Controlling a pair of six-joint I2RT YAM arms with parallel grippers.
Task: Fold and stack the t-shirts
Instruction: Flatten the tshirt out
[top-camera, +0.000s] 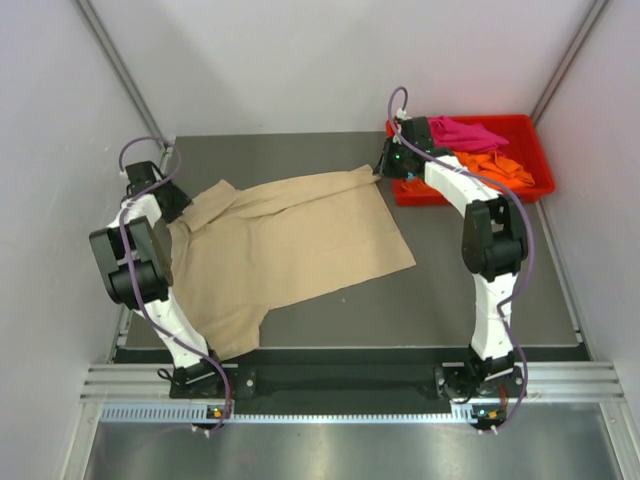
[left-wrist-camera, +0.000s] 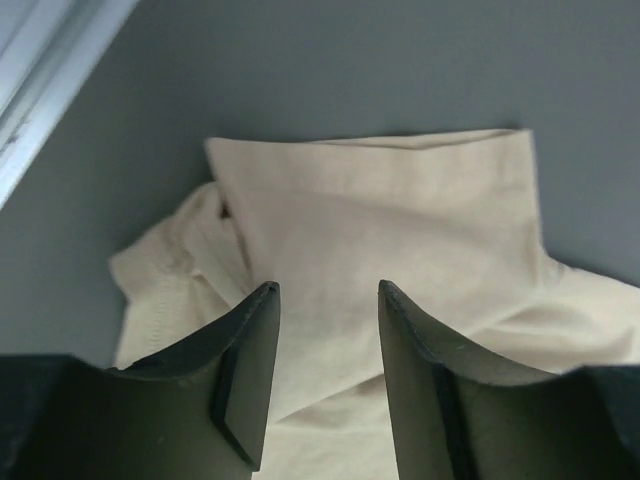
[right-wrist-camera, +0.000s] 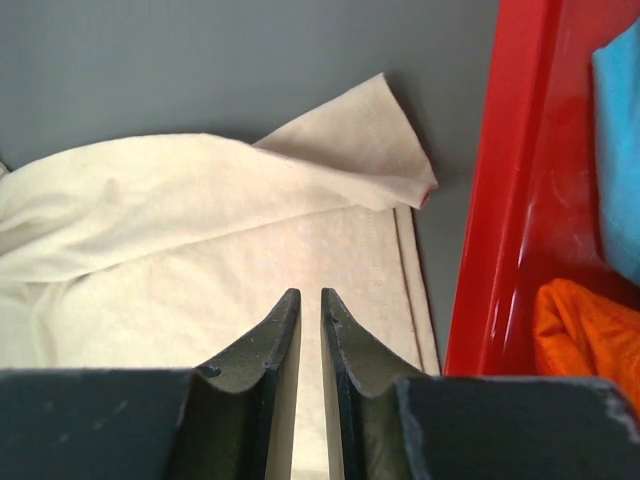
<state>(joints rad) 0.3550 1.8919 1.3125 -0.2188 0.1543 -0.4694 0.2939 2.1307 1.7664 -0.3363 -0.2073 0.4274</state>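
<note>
Left fingers (left-wrist-camera: 250, 370): hovering apart over beige t-shirt (left-wrist-camera: 400, 230) sleeve.
Right fingers (right-wrist-camera: 275, 350): hovering nearly together beside red tray (right-wrist-camera: 500, 200).

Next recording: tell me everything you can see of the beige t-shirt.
The beige t-shirt is soft plain cloth, spread mostly flat and unfolded on the dark table. Its neck end lies by the left arm and its hem toward the red tray. The hem corner nearest the tray is flipped over, and the far sleeve is rumpled. The open left gripper is over that sleeve and the nearly closed right gripper over the hem; contact is unclear.
</note>
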